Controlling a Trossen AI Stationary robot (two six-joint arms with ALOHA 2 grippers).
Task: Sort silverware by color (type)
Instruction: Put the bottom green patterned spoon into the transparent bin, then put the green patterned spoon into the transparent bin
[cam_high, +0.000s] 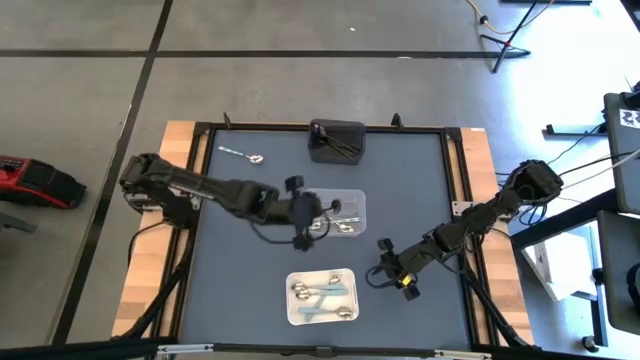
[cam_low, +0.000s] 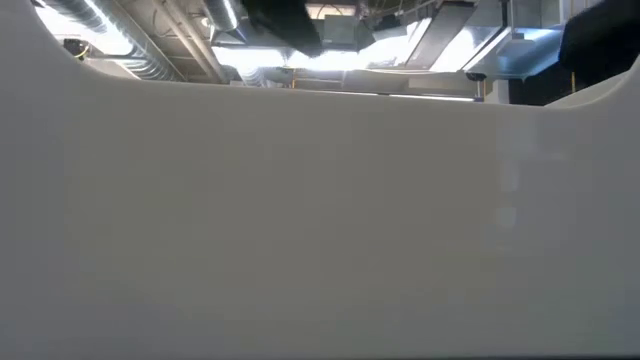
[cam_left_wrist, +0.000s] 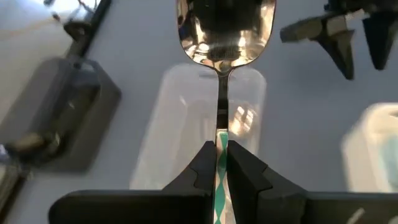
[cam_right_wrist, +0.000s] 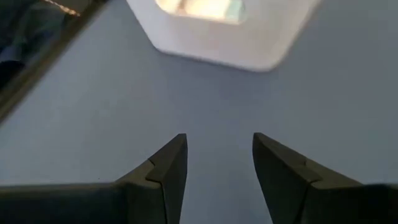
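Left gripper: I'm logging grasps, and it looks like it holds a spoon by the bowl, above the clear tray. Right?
Not quite. The left gripper is shut on the spoon by its patterned handle, not the bowl; the left wrist view shows this. It is above the clear tray.

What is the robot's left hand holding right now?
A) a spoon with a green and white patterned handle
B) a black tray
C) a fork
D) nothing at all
A: in the left wrist view the left gripper pinches the green and white handle of a shiny spoon, above the clear tray.
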